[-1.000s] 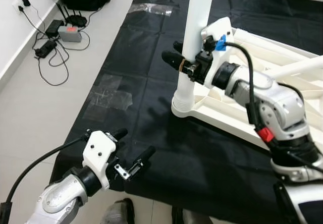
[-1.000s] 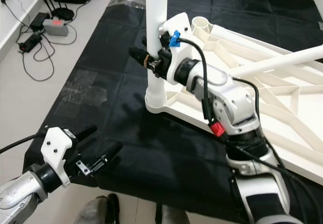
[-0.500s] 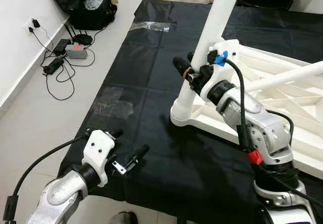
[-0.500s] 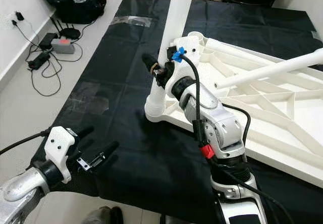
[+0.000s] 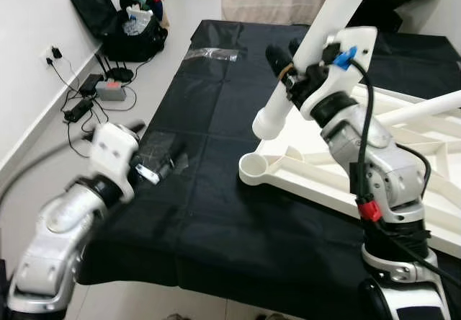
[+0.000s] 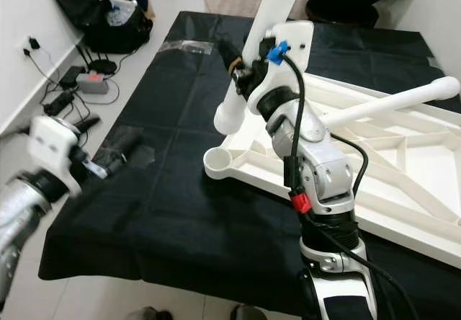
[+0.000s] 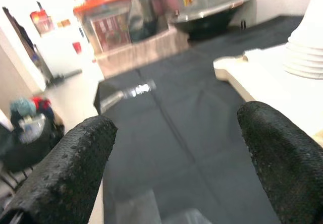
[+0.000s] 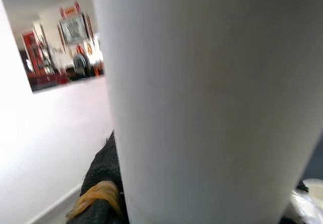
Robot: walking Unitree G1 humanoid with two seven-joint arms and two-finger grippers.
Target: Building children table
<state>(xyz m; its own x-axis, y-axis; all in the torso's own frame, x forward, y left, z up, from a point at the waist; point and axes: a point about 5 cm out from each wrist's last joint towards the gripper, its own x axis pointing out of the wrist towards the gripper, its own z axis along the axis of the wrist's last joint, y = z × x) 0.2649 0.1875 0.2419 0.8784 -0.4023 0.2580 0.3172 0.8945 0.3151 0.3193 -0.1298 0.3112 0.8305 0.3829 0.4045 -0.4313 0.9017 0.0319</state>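
Note:
The white children's table top point(image 5: 338, 163) lies upside down on a black cloth point(image 5: 216, 212). Its near corner socket point(image 5: 256, 167) stands empty. My right gripper point(image 5: 286, 59) is shut on a white table leg point(image 5: 302, 53), held tilted with its threaded lower end point(image 5: 268, 122) a little above and behind the socket. In the right wrist view the leg point(image 8: 202, 103) is close up, with one black finger point(image 8: 103, 183) beside it. My left gripper point(image 5: 155, 147) hangs open and holds nothing, over the cloth's left side. In the left wrist view its fingertips point(image 7: 65, 168) are far apart.
A second white leg point(image 5: 425, 107) slants across the table top's right side. By the left wall lie a power strip and cables point(image 5: 90, 93) and a black bag point(image 5: 137, 17). Patches of clear tape point(image 5: 212, 55) are stuck to the cloth.
The leg has come out of the corner socket and now hangs tilted above it. My left gripper has risen from the cloth's front edge to its left side. The camera has pulled back.

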